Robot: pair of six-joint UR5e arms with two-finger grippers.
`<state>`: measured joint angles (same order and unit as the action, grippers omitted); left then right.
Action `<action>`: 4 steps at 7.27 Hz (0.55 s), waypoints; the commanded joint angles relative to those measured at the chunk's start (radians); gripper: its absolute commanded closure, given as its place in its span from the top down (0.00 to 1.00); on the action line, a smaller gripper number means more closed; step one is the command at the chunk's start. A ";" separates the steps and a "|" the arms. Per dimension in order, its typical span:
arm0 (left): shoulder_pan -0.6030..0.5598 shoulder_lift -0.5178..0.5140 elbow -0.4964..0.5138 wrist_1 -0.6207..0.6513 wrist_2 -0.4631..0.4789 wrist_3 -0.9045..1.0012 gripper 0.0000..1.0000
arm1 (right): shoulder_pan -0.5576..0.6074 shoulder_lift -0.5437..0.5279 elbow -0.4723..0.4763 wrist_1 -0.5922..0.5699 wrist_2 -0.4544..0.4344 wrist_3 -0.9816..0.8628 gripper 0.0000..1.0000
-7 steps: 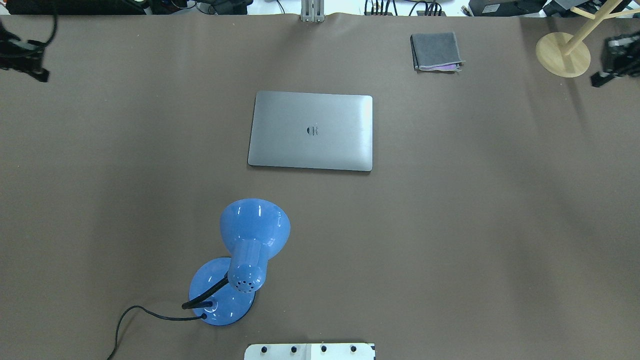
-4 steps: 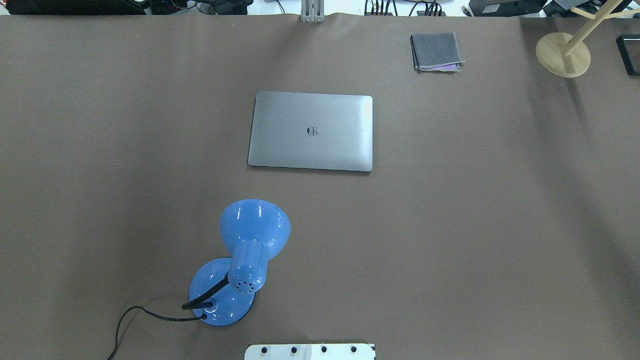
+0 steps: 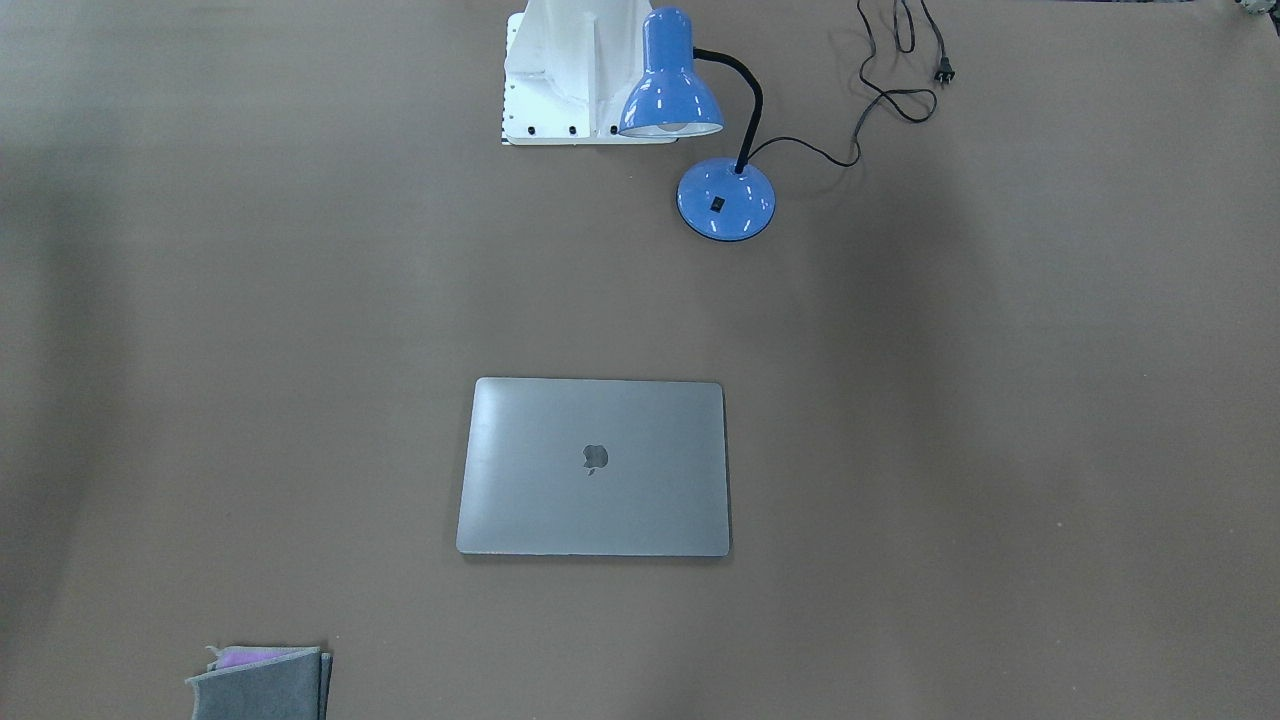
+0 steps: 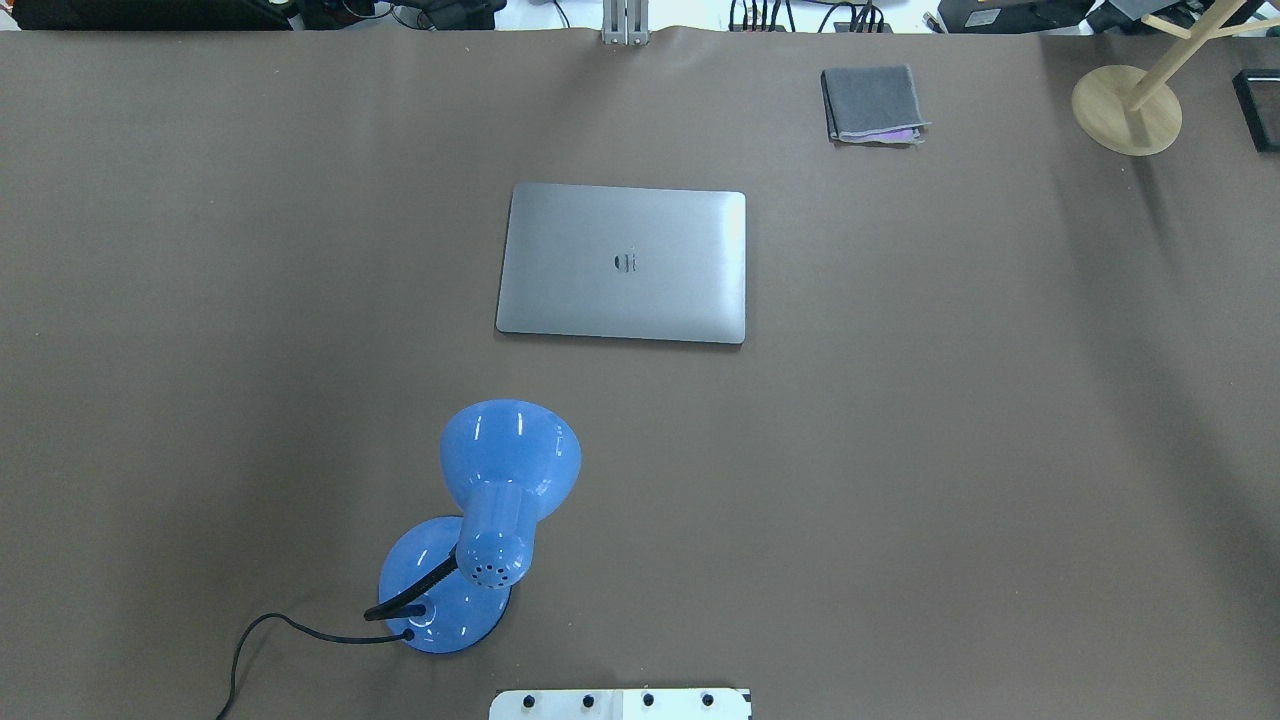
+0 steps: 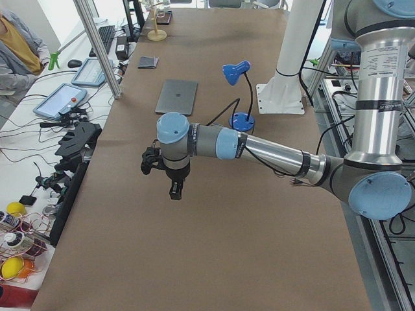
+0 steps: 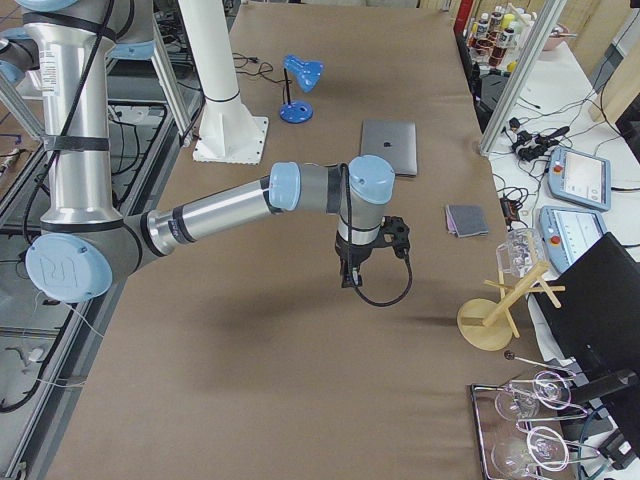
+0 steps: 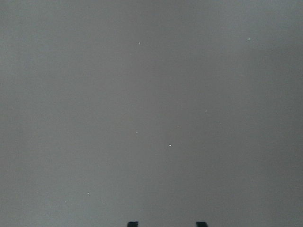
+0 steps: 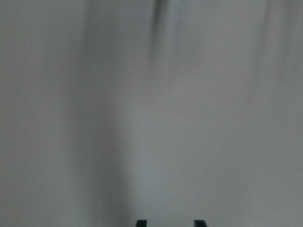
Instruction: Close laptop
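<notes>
Two grippers, both w/ fingertips apart and nothing between them: left gripper and right gripper each hang over the matte brown table cover; we see the laptop, a slim grey metal slab w/ rounded corners, lid down flat, mid-table, beyond the glossy blue lamp; folded grey cloth well apart. Vs about 7 s ago: both grippers gone from the overhead view's upper corners; laptop unmoved.
</notes>
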<state>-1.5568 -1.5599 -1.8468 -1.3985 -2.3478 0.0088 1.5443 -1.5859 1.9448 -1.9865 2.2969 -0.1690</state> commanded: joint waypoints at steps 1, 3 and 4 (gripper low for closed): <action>-0.002 0.009 0.006 -0.002 0.001 0.002 0.98 | 0.000 -0.008 0.006 0.005 0.002 -0.007 1.00; 0.001 -0.006 0.033 -0.008 0.042 0.000 0.98 | -0.001 -0.002 0.013 0.011 0.002 -0.007 1.00; 0.001 -0.014 0.034 -0.008 0.073 0.000 0.98 | -0.003 0.001 0.014 0.011 0.002 -0.007 1.00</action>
<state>-1.5560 -1.5635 -1.8207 -1.4036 -2.3131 0.0089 1.5434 -1.5883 1.9567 -1.9768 2.2990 -0.1769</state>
